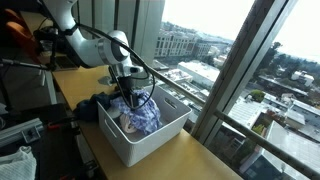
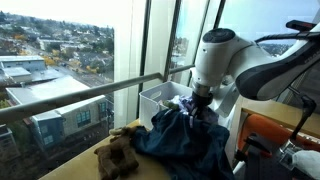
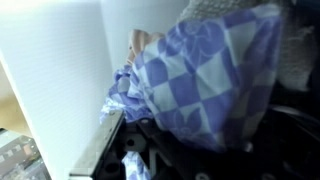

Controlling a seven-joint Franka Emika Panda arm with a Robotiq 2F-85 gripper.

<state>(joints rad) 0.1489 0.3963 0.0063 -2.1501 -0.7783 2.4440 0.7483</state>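
- Blue-and-white checked cloth (image 1: 141,117), soft and crumpled, lies inside the white rectangular plastic bin (image 1: 150,146); in the wrist view it fills the middle of the picture, close to the bin's white wall.
- The Robotiq gripper (image 1: 127,92) hangs low over the bin, right at the cloth. Its fingers are hidden in the fabric, so I cannot tell whether the claw is wide or clamped.
- A dark blue garment (image 2: 190,140) drapes over the bin's edge onto the wooden tabletop (image 1: 205,160).
- A brown plush toy (image 2: 118,150) lies just beside that garment, near the window.
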